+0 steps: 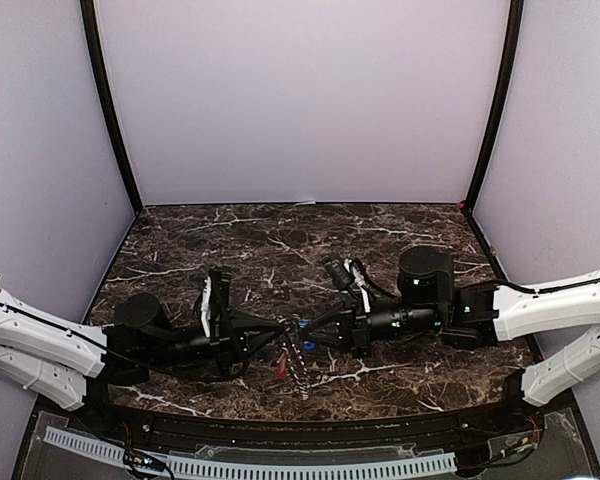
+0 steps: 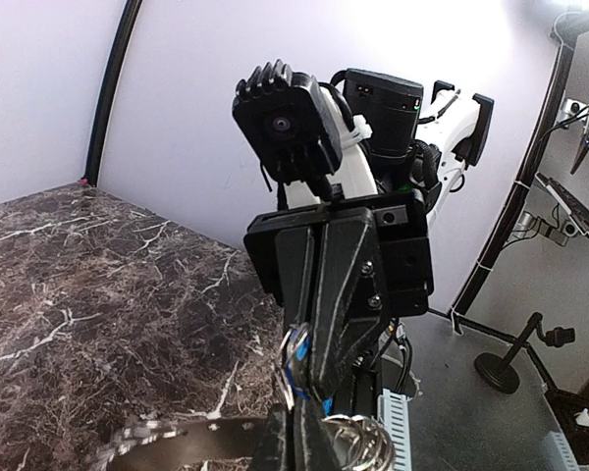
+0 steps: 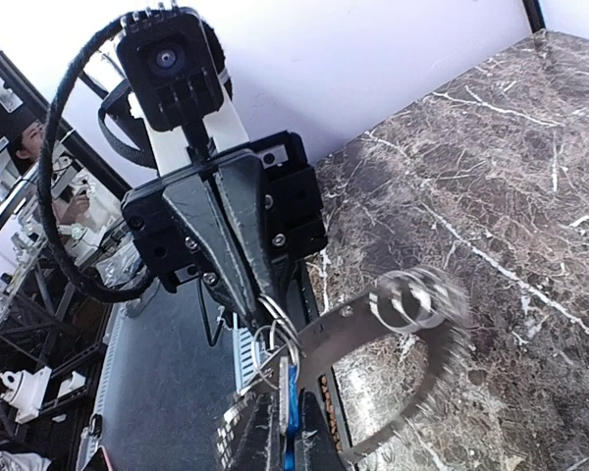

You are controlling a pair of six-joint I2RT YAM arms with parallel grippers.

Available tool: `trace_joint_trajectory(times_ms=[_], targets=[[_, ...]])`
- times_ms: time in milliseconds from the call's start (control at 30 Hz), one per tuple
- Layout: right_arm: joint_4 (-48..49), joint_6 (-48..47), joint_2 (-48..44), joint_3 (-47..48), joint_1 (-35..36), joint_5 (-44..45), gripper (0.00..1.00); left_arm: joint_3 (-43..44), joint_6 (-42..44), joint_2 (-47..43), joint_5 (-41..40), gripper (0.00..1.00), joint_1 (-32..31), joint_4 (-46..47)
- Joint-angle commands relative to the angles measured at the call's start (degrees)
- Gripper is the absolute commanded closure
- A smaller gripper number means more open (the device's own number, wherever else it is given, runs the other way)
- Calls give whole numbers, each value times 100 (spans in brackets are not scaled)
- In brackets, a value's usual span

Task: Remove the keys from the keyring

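**Dark brown, white-veined marble tabletop** (image 1: 400, 250): both arms are brought together above its near centre.

**Black two-finger left gripper** (image 1: 278, 337): the jaws are together, clamped on the thin wire loops.

**Black two-finger right gripper** (image 1: 311, 336): the jaws are together, and the blue key is pinched between them.

**Flat grey toothed metal keyring** (image 3: 339, 329): it is hung between the two grippers and appears lifted off the table.

**Small red-headed key** (image 1: 280, 366): it is seen dangling below the meeting point.

**Small blue-headed key** (image 3: 293, 404): it is held at the right fingertips.

**Thin wire loops** (image 3: 275, 329): these are tangled at the left fingertips.

**Risk:** if the arms are pulled apart without threading, a loop may be bent. The tiny blue head may also be slipped from the pinch, so the swinging ring is dropped.
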Motion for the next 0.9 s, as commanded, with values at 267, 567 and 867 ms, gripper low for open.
trace_joint_trajectory(times_ms=[267, 567, 867], targets=[[191, -21, -242, -241, -147, 1076, 100, -254, -392, -413, 218, 77, -84, 586], [297, -13, -316, -382, -148, 1037, 100, 859, -176, -770, -274, 59, -75, -2401], [439, -4, -422, -476, -149, 915, 100, 1646, 244, -234, 185, 53, 240, -3845]])
